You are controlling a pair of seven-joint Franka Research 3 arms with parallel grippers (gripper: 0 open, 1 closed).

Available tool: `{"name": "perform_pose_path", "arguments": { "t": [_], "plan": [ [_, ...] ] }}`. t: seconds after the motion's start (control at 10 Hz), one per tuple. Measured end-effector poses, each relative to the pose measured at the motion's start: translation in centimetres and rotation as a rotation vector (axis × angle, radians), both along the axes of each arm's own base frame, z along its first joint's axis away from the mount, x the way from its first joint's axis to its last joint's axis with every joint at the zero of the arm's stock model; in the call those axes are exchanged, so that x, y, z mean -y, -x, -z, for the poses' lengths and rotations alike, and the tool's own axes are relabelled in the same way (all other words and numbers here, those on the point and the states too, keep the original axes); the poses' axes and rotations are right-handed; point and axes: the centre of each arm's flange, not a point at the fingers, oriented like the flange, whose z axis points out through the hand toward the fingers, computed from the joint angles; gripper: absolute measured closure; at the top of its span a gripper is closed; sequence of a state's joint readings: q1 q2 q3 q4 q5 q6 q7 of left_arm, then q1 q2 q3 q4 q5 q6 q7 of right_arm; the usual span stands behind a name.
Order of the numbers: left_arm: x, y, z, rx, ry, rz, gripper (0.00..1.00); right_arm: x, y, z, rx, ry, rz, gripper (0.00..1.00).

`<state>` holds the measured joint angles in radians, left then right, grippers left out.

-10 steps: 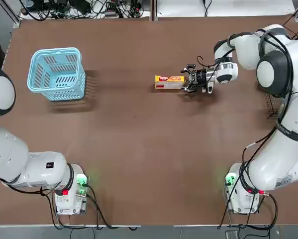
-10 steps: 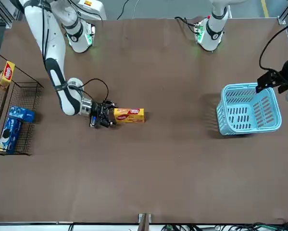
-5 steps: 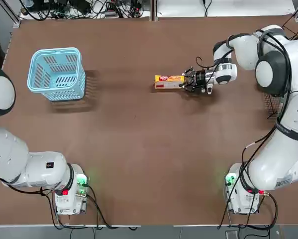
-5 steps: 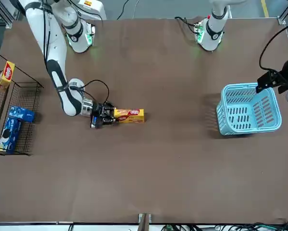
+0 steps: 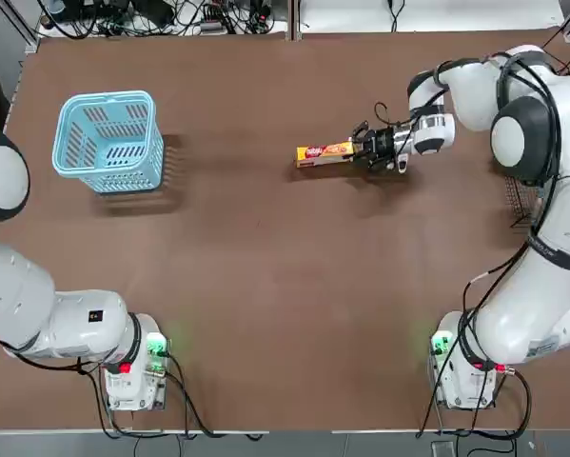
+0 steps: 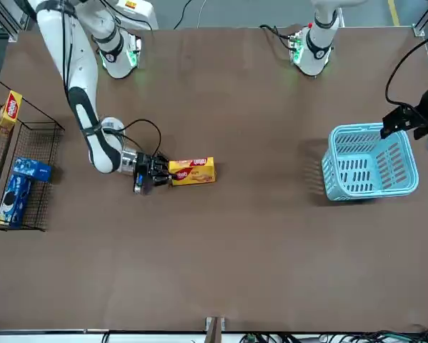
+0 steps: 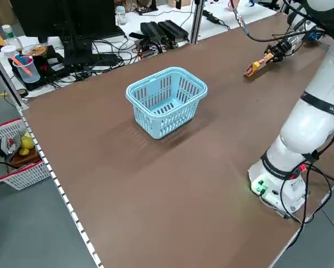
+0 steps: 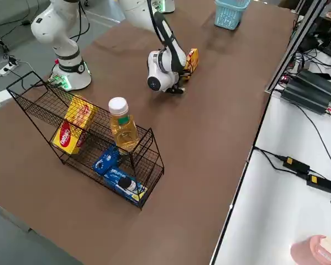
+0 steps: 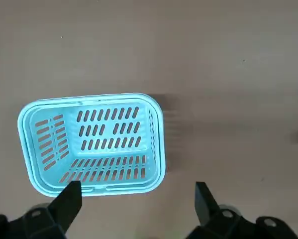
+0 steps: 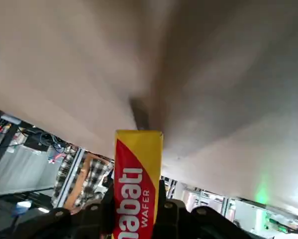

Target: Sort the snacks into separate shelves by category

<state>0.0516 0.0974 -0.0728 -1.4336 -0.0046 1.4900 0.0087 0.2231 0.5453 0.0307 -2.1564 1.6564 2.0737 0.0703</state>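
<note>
The right gripper [image 5: 353, 150], at the far right-centre of the brown tabletop [image 5: 265, 267], has its fingers closed on one end of a long, narrow yellow cardboard wafer box with red panels and white lettering [image 5: 324, 154]. The box extends leftward from the grip, slightly aslant in the top view; whether its underside touches the table cannot be told.

The left gripper [image 9: 136, 193] is at the far left, near the light blue slotted plastic basket [image 5: 109, 143]. Its two black fingers stand wide apart, with nothing between them. The basket rests upright on the table, well apart from the held box, and its slotted floor is bare.

At the right edge stands the black thin-wire rack with mesh panels [image 8: 93, 138], well apart from the right gripper. Toward its near end is a yellow snack box with red labels [image 8: 75, 124], the visible faces tilted. Toward its far end lie blue snack packets with white print [image 8: 121, 175], one partly over another. A clear bottle of amber liquid with a white cap [image 8: 123, 126] shows upright between the yellow box and blue packets in the right side view; its exact compartment cannot be told.
</note>
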Motion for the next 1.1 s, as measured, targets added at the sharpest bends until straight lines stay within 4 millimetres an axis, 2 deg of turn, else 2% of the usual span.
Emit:
{"name": "perform_pose_path", "arguments": {
  "t": [0.2, 0.4, 0.5, 0.7, 1.1],
  "plan": [
    [0.0, 0.0, 0.0, 0.001, 0.0, 0.0, 0.0, 2.6, -2.4, -4.7, 0.074, 0.113, -0.138, 0.68],
    [0.0, 0.0, 0.0, 0.001, 0.0, 0.0, 0.0, 5.5, -4.3, -11.4, 0.127, 0.233, -0.31, 0.68],
    [0.0, 0.0, 0.0, 0.001, 0.0, 0.0, 0.0, 6.9, -4.8, -13.9, 0.153, 0.287, -0.398, 0.68],
    [0.0, 0.0, -0.1, 0.002, 0.0, 0.0, 0.0, 9.6, -6.0, -17.7, 0.217, 0.425, -0.52, 0.68],
    [0.0, 0.0, -0.1, 0.002, 0.0, 0.0, 0.0, 12.8, -8.6, -24.4, 0.379, 0.615, -0.725, 0.68]
  ]
}}
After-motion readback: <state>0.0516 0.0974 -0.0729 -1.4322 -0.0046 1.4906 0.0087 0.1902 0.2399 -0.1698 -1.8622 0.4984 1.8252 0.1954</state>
